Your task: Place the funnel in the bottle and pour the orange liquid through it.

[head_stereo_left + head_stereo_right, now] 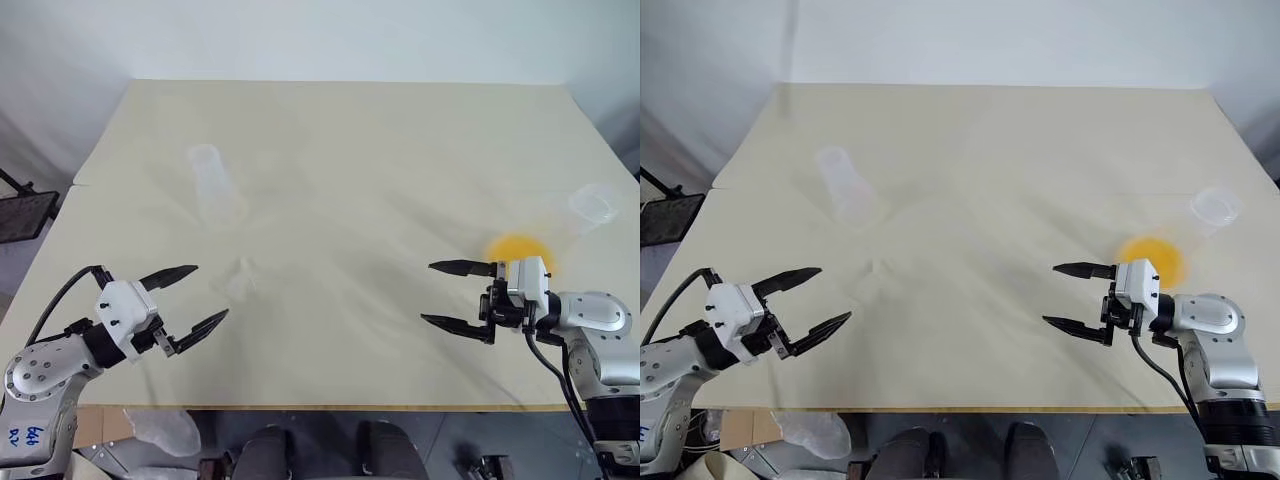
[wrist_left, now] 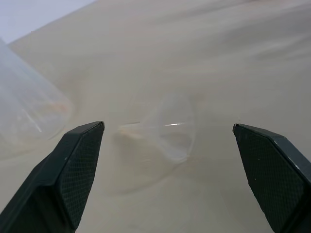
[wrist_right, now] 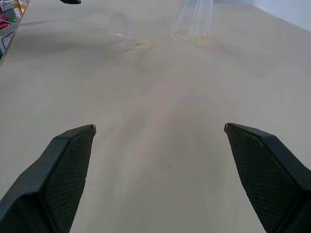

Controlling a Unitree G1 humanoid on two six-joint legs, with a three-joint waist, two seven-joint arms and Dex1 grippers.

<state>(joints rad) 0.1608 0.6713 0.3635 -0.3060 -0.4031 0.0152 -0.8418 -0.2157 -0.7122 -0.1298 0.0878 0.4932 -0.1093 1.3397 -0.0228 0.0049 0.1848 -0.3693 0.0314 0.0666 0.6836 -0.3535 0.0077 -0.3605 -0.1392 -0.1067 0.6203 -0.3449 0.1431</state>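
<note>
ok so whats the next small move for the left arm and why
Probably ease the open left gripper forward around the funnel, which lies on its side on the table just ahead of its fingers, beside the empty bottle; nothing is held yet.

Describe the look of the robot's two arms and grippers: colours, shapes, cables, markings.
Both arms are silver-grey metal with rounded joint housings and black cables along them. Blue handwritten marks sit on the left arm's lower housing. The left gripper and right gripper each have a white wrist block, a black mount and two black, tapered, pointed fingers with cross-hatched inner pads.
</note>
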